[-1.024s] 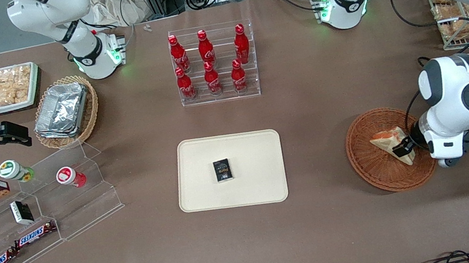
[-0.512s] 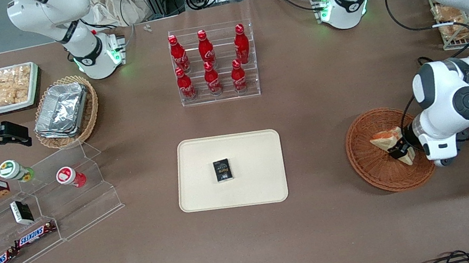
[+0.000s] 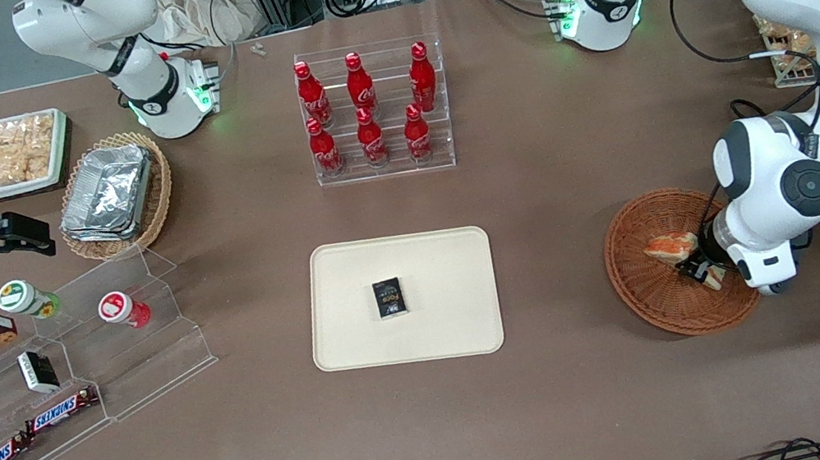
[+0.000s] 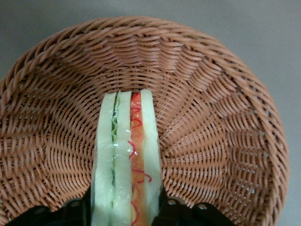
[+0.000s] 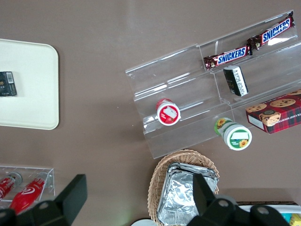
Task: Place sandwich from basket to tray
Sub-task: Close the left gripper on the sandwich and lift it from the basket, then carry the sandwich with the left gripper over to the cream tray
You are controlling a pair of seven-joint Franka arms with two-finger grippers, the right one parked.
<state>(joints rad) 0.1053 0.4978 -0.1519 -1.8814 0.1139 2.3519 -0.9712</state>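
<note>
Sandwich (image 4: 126, 160) is standing on edge over the basket (image 3: 640, 283), and your gripper (image 3: 698, 270) is pinching it across both bread faces, likely so the filling stays sandwiched. You are aiming for the tray (image 3: 448, 257), well apart.

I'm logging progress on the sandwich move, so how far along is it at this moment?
Done: the gripper is shut on the sandwich, gripped on both sides in the wrist view. In hand: the sandwich is turned on edge, over the basket. Left: carry it toward the parked arm's end and set it on the tray, which holds only a small black box.
</note>
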